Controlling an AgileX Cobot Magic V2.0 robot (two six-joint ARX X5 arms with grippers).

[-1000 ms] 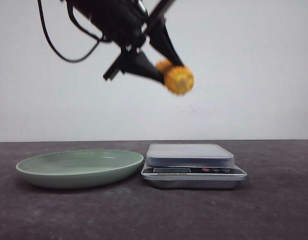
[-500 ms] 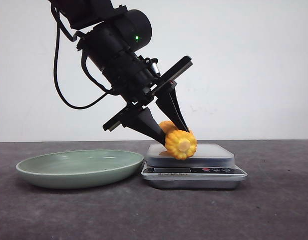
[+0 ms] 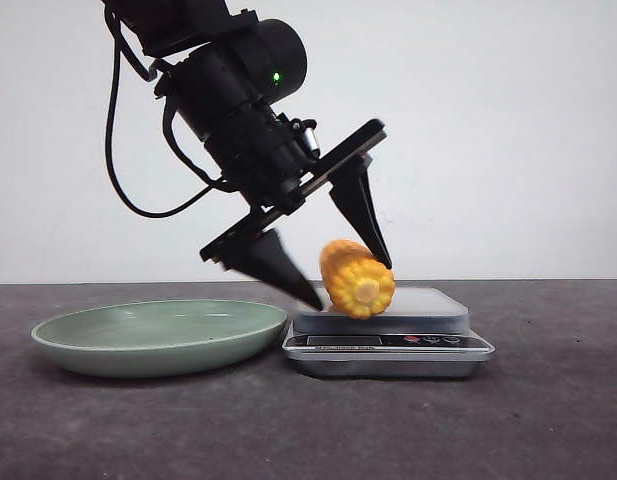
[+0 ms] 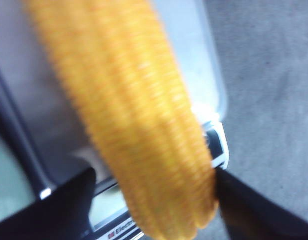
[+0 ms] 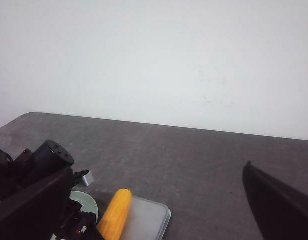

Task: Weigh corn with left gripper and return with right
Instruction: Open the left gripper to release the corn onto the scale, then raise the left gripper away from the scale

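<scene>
Wall (image 3: 508,130): plain white, faintly marked, behind everything.
Table (image 3: 548,420): dark grey, matte, faintly speckled surface.
Left claw (image 3: 353,283): black, angled down over the scale, fingers spread and released either side of the corn, not gripping.
Right claw (image 5: 154,220): only its dark finger tips show in its wrist view, wide apart, holding nothing.
Green plate (image 3: 78,345): shallow, just left of the scale.
Kitchen scale (image 3: 428,345): silver, flat platform.
Corn (image 3: 355,279): orange-yellow cob lying on the platform.
</scene>
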